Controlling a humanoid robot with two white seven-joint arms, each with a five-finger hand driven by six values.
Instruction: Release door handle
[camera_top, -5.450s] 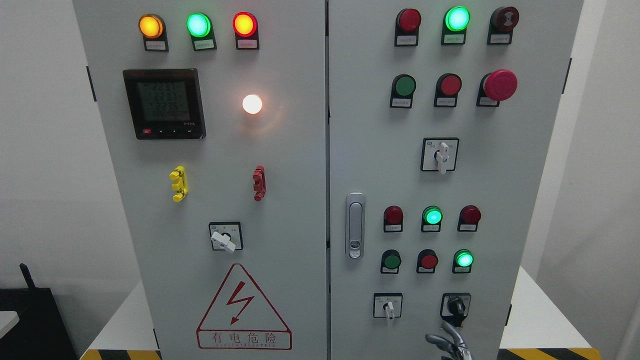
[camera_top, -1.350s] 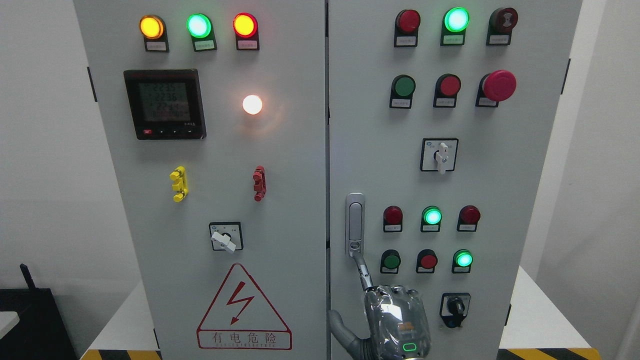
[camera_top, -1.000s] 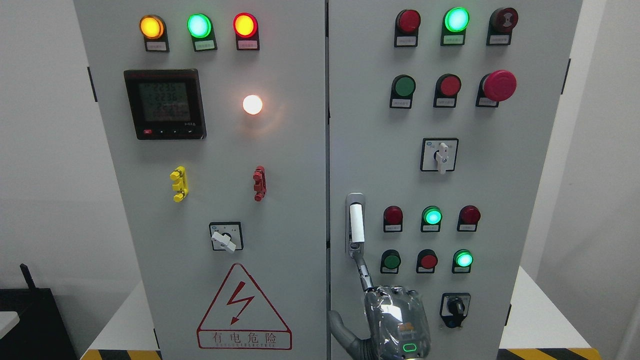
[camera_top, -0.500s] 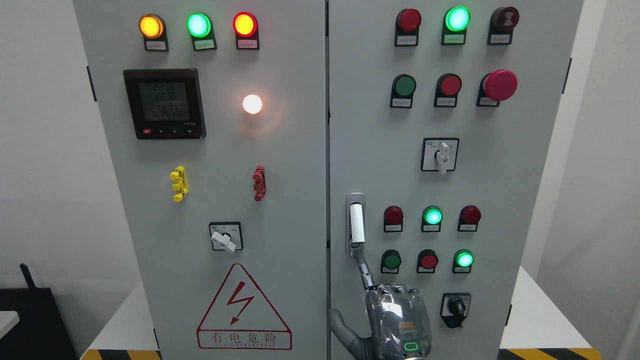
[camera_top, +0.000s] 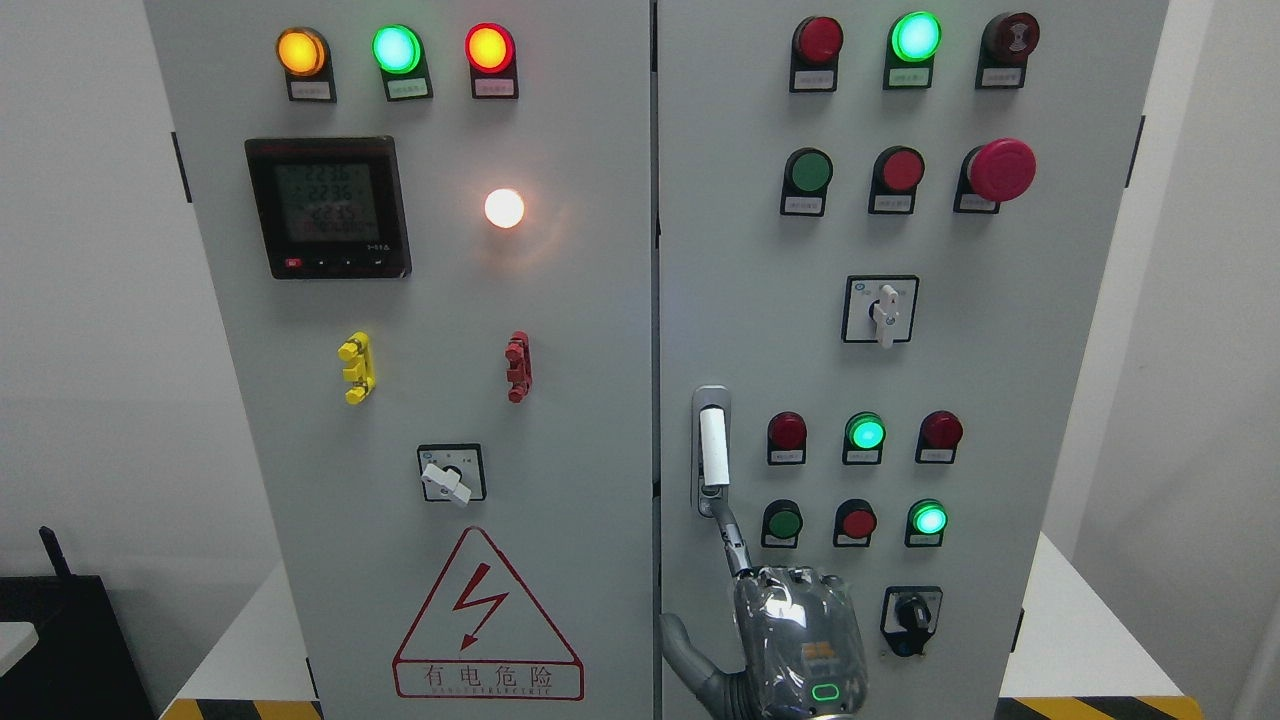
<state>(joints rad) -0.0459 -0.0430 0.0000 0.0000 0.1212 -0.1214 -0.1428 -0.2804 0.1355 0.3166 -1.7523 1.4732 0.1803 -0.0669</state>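
- head view showed the door handle (camera_top: 711, 450) at the left edge of the cabinet's right door (camera_top: 1050, 350), just right of the centre seam, its long axis upright and its white lever standing proud of the silver housing.
- right hand (camera_top: 795, 630) sat directly below and slightly right of it, the only hand in sight, its arm rising from the bottom edge.
- one extended finger (camera_top: 733, 545) touched the handle's lower end; the other fingers were curled, grasping nothing.
- withdrawing probably meant pulling down and back, away from the door.
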